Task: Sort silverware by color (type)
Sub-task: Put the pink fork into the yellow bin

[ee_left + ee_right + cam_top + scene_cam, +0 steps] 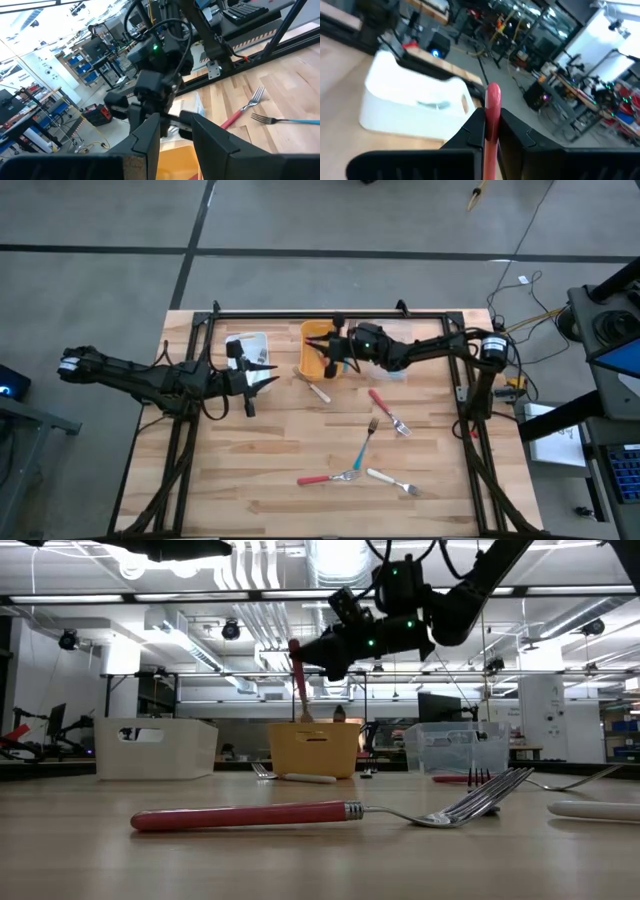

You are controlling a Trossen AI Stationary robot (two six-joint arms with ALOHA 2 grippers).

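While upright over the orange bin [312, 749], red-handled utensil [299, 680] pinched in right tool [312, 652], left tool [176, 131] half-open, empty.

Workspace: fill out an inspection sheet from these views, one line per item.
Surface: wooden table, light planks, dark frame along the edges.
Job's things: red-handled utensil held above the orange bin; loose on the table are a red fork, a teal fork, another red fork, and two white-handled pieces.
Clutter: white bin and clear bin at the far side.
Grippers: right gripper shut on the red-handled utensil over the orange bin; left gripper beside the white bin, empty.
Cables: loose wires on the floor behind the right arm.
Surroundings: workshop with shelves and benches; no person seen.
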